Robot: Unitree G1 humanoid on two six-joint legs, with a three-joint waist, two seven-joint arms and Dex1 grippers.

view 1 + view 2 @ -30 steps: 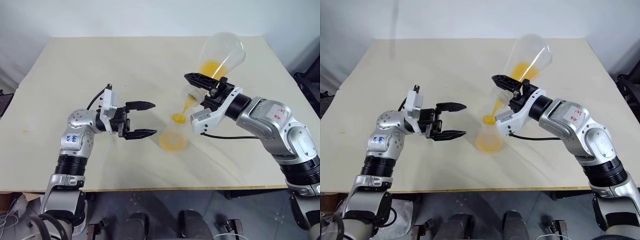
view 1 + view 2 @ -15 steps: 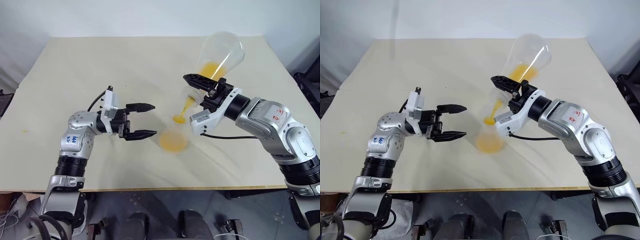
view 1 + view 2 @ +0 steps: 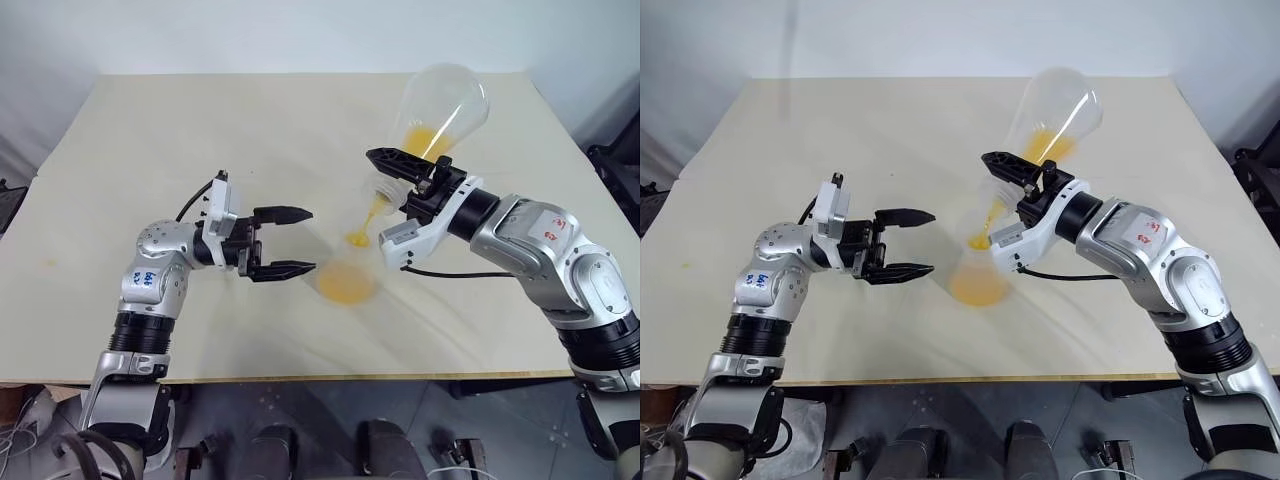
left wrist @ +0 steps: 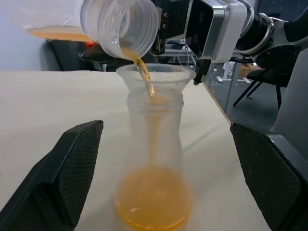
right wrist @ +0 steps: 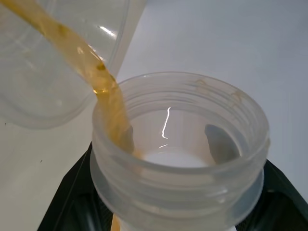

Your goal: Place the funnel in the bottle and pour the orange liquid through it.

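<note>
Flask (image 3: 440, 105): tilted neck-down in right gripper (image 3: 405, 175), clamped at the neck
Orange liquid (image 4: 144, 79): streamed into funnel (image 4: 155, 76), seated in bottle (image 4: 154, 163) directly below
Left gripper (image 3: 285, 240): held wide, bottle just beyond its fingertips, untouched

The orange liquid (image 3: 418, 134) remaining in the tilted flask (image 3: 443, 103) is seen to have diminished slightly since the earlier pictures, with a smaller pool now lying near the neck. The layer collected in the base of the bottle (image 4: 155, 163) is correspondingly seen as somewhat wider and fuller. The poured stream into the funnel (image 4: 156, 75) has thinned slightly.
</note>
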